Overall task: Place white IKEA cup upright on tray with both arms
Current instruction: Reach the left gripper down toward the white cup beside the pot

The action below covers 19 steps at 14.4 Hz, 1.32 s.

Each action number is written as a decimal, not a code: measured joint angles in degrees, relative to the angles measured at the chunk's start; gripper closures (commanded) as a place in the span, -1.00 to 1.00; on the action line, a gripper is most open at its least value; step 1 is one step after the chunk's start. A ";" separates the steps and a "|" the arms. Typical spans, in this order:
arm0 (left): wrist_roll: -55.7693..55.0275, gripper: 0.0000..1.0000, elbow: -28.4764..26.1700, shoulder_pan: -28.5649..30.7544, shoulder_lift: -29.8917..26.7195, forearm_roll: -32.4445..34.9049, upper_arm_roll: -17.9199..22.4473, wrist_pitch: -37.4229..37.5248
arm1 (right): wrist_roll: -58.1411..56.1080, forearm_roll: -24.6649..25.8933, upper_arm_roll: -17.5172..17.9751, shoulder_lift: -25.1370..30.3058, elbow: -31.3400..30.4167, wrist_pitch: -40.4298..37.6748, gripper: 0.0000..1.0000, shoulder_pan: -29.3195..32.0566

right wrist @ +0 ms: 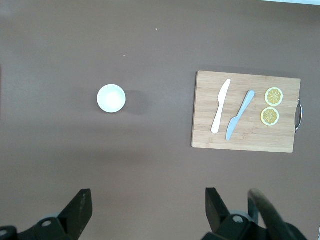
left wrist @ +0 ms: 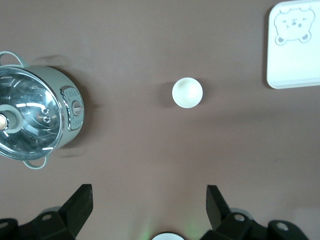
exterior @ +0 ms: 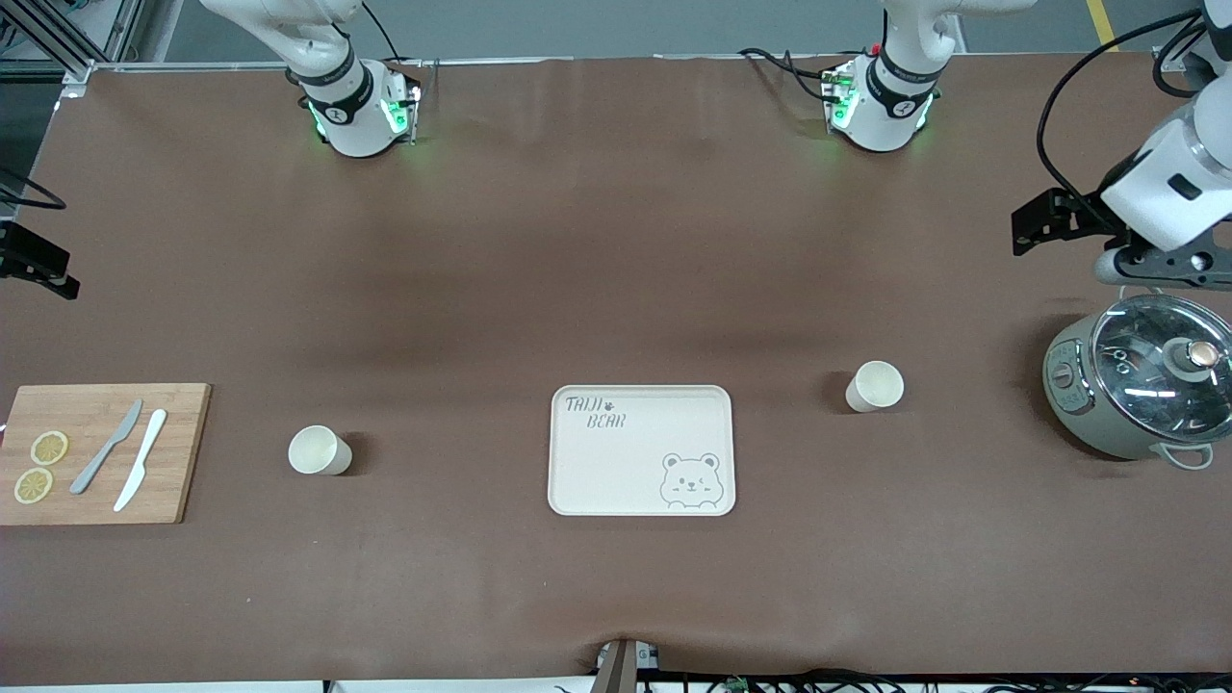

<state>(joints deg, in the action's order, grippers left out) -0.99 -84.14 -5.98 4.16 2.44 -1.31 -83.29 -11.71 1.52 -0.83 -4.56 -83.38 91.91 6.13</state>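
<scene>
1. Two white cups stand upright on the worktop either side of the tray point(exterior: 641, 449), well apart from it.
2. Cup point(left wrist: 187, 92) lies under the left gripper point(left wrist: 149, 205), fingers point(left wrist: 80, 200) spread wide; cup point(right wrist: 111, 98) is seen below the right gripper point(right wrist: 148, 207), likewise wide.

Left gripper point(left wrist: 147, 207): my fingers spread wide, pointing straight down, high up.
Right gripper point(right wrist: 147, 207): same, wide apart, high.

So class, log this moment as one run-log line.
cups: upright, on table, off tray | left pincer: open, high | right pincer: open, high
</scene>
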 measured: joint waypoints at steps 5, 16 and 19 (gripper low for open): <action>0.00 -1.00 -0.04 0.30 0.82 -0.59 0.00 -4.38 | 0.00 0.00 -0.01 -0.13 0.00 0.00 -1.00 0.00; 1.40 -1.00 -21.19 2.37 8.48 -7.01 -0.08 -33.77 | 0.00 -0.03 0.06 -0.27 0.00 0.91 -1.00 0.00; 4.31 -1.00 -26.49 3.08 8.08 -5.39 -0.07 -36.45 | 0.00 -0.03 0.14 -0.29 0.00 0.91 -1.00 -0.01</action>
<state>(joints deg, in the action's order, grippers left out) 3.32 -110.63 -2.90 12.24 -2.95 -1.38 -119.74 -11.71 1.48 -0.68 -4.85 -83.38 92.82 6.12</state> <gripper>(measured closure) 0.000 0.000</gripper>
